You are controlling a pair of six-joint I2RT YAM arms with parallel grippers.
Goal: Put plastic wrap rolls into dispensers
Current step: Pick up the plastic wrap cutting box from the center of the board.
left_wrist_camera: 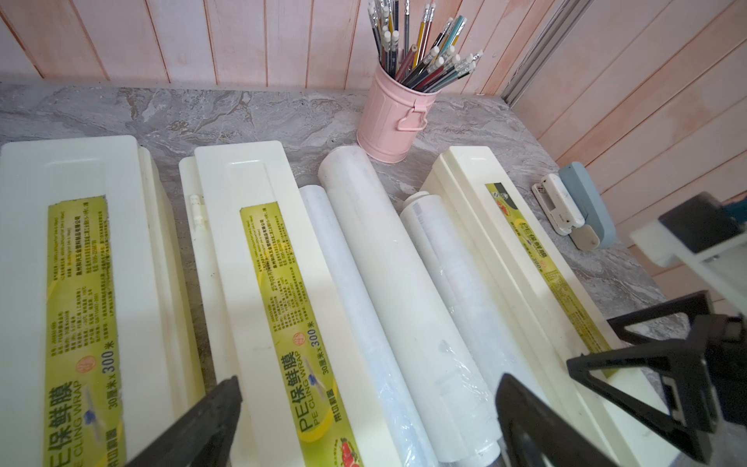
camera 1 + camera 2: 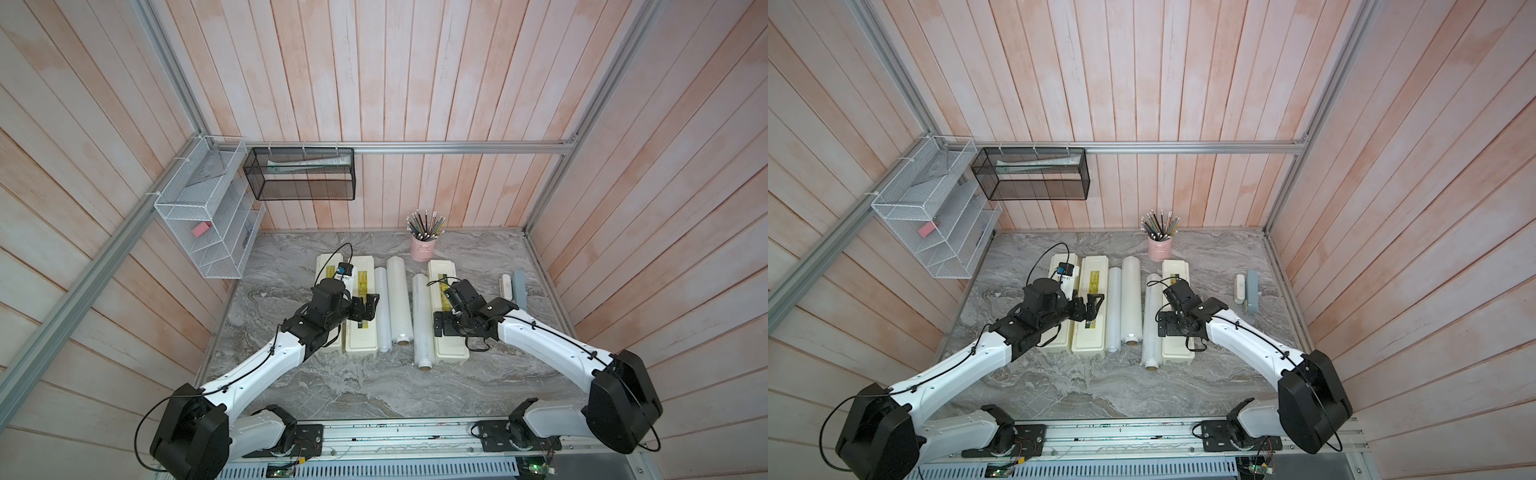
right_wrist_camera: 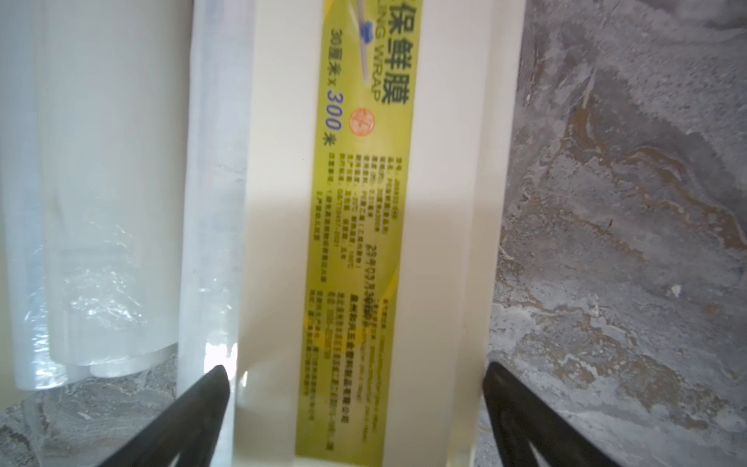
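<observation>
bench (image 2: 374, 390): grey marbled top; 3 dispensers and 3 rolls are laid on it in parallel, running front to back.
left dispenser (image 2: 325, 266): lid shut; mostly covered by the left arm (image 2: 257, 365) in both top views.
middle dispenser (image 2: 362, 338): set just beside the left dispenser, lid shut, yellow-green label facing up.
right dispenser (image 2: 441, 269): set apart from the other 2, beyond the rolls, lid shut.
thin roll (image 2: 382, 307): laid on the bench against the middle dispenser's right side.
thick roll (image 2: 398, 299): laid touching the thin roll, pushed slightly further back.
third roll (image 2: 423, 324): laid along the right dispenser's left side, its brown core end drawn nearer the front (no roll is inside a box).
left jaws: held wide above the middle dispenser at about mid-length; nothing is gripped.
right jaws: held wide over the near half of the right dispenser; in the right wrist view 1 fingertip (image 3: 210, 384) is seen at each long side of the box, and contact cannot be told.
pencil cup (image 2: 424, 247): pink, stood at the back, near the right dispenser's far end.
stapler-like object (image 2: 519, 289): grey-blue, laid by the right edge, with a small white device (image 2: 505, 286) just beside it.
</observation>
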